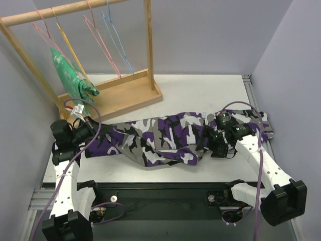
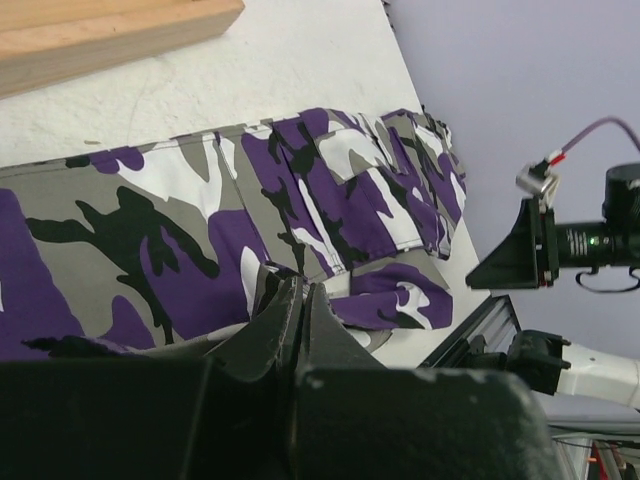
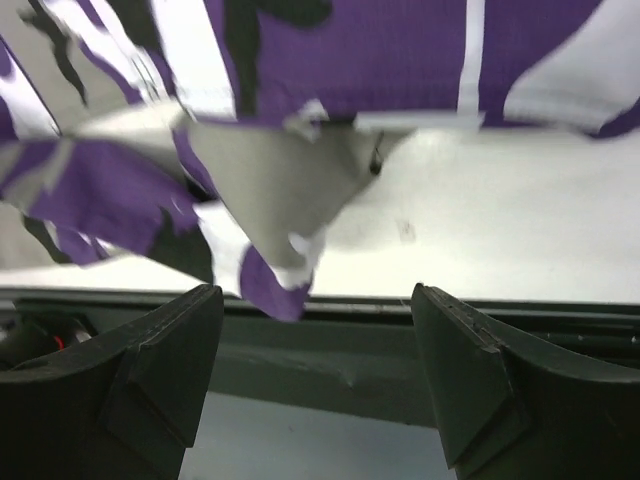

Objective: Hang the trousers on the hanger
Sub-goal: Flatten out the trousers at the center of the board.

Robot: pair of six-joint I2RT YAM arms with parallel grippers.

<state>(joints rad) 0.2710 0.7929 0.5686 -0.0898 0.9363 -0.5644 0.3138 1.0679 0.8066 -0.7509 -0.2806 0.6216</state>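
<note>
Top view: trousers [image 1: 165, 138] lie across the table [image 1: 200, 90]; hanger [image 1: 67, 44] hangs on the rack [image 1: 75, 6], its lower end hidden behind the green garment [image 1: 67, 70].
Left wrist: left gripper [image 2: 303, 300] is pinched onto a trouser fold.
Right wrist: right gripper [image 3: 317, 300] has its jaws spread and empty; the cloth is blurred.

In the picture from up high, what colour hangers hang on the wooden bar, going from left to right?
first pink hanger → yellow hanger → second pink hanger → blue hanger
</note>
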